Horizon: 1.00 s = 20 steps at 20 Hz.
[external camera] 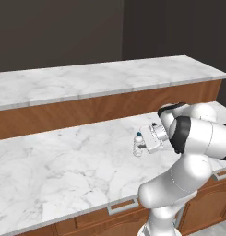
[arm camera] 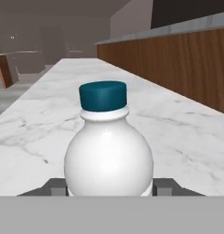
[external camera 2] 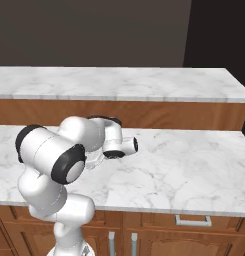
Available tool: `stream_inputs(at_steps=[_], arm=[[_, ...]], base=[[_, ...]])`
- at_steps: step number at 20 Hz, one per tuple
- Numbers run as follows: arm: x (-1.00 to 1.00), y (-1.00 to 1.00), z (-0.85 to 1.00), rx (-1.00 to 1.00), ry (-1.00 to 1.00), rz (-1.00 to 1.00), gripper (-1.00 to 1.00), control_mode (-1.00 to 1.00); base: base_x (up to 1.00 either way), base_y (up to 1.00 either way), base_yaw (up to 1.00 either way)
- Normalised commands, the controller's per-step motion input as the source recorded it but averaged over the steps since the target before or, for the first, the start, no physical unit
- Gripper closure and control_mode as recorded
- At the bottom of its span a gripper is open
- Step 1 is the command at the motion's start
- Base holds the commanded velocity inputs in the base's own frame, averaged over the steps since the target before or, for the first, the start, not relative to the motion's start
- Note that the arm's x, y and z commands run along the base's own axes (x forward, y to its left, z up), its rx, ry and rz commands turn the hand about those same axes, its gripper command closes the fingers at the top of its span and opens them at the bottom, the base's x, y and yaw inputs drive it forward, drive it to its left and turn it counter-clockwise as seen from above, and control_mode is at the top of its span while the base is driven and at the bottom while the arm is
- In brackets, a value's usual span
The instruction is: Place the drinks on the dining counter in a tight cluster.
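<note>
A tiny clear bottle (external camera: 138, 144) with a dark teal cap stands upright just above the lower marble counter (external camera: 63, 170). My gripper (external camera: 143, 146) reaches in sideways from the right and is shut on its body. In the hand view the tiny clear bottle (arm camera: 109, 155) is close and centred, with a dark fingertip (arm camera: 56, 186) pressed against each side. The dining counter (external camera: 110, 73), a white marble slab over brown wood panels, runs behind and higher; it is bare in both base views. The mustard-yellow bottle and the small dark square one are out of view.
The lower counter has drawers with silver handles (external camera: 122, 206) along its front. The dining counter's wood side panel (arm camera: 186, 59) rises to the right of the bottle in the hand view. My arm's elbow (external camera 2: 49, 152) bulks over the near counter edge.
</note>
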Motion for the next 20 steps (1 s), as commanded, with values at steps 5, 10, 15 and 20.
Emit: stream_inputs(at_steps=[5,10,15,20], arm=[[-0.02,0.0,0.03,0.01,0.02,0.0,1.0,-1.0],[-0.39,-0.03,0.54,0.09,-0.02,-0.02,1.0,-1.0],[-0.36,0.0,0.85,0.06,0.04,-0.04,1.0,-1.0],[-0.04,0.0,0.9,0.0,0.31,-0.01,1.0,-1.0]], base=[[0.0,0.0,0.0],[0.0,0.0,0.0],[0.0,0.0,0.0],[0.0,0.0,0.0]])
